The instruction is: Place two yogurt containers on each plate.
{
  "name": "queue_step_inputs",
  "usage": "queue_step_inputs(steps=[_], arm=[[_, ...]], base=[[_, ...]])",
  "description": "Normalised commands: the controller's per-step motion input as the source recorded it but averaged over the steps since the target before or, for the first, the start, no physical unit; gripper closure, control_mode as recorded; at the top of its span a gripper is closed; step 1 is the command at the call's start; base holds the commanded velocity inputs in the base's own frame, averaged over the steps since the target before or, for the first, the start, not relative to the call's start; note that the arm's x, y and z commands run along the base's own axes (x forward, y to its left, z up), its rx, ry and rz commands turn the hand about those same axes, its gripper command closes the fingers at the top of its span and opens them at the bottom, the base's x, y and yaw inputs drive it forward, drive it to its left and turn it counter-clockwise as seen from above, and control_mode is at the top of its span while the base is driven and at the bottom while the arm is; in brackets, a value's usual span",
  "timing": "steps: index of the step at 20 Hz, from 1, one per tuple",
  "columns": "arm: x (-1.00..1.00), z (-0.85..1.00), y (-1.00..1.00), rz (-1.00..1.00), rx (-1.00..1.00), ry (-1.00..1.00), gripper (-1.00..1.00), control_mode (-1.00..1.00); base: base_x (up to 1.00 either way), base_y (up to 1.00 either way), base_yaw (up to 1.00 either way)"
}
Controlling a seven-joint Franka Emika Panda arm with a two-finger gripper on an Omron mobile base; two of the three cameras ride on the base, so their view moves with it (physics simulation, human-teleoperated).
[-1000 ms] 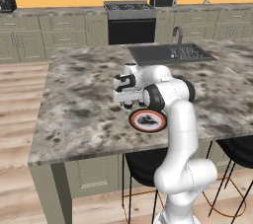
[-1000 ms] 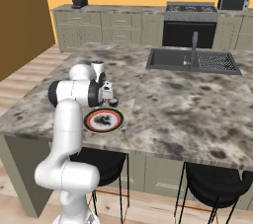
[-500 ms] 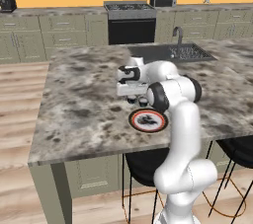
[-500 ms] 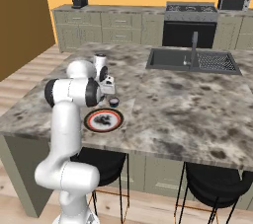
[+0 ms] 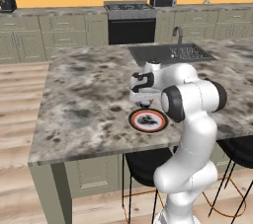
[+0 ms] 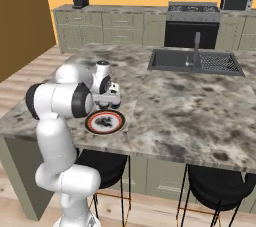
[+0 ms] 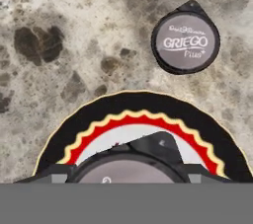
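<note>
— Which step do we judge we are on?

— Loading the orange-red-rimmed plate. In the hand view a yogurt container sits at the bottom edge, right under our fingers and over the plate's white centre. Whether it rests on the plate or hangs in our grasp, we cannot tell.

— And the fingers themselves?

— Hidden; the gripper is low over the desk in both base views, but we cannot tell how wide the fingers stand or whether they hold anything.

— Where is the next cup?

— A second yogurt container, dark-sided with a "GRIEGO" lid, stands on the desk just beyond the plate's rim, ahead and to the right of our fingers. We think the next move calls for settling the near cup, then reaching there.

— What do the base views add?

— The plate near the desk's front edge; the hand view alone shows the lids.
</note>
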Motion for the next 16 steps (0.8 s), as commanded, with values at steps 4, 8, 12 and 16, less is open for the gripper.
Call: queue_step_inputs(steps=[4,8,12,16], arm=[[-0.65,0.00,0.26,0.06,0.00,-0.06,1.00,-1.00],[-0.44,-0.01,0.14,0.03,-0.02,0.00,1.00,-1.00],[-0.04,-0.20,0.09,0.01,0.00,0.00,1.00,-1.00],[0.08,-0.03,0.01,0.00,-0.03,0.02,1.00,-1.00]], base=[[0.00,0.00,0.00],[0.00,0.00,0.00],[0.00,0.00,0.00],[0.00,0.00,0.00]])
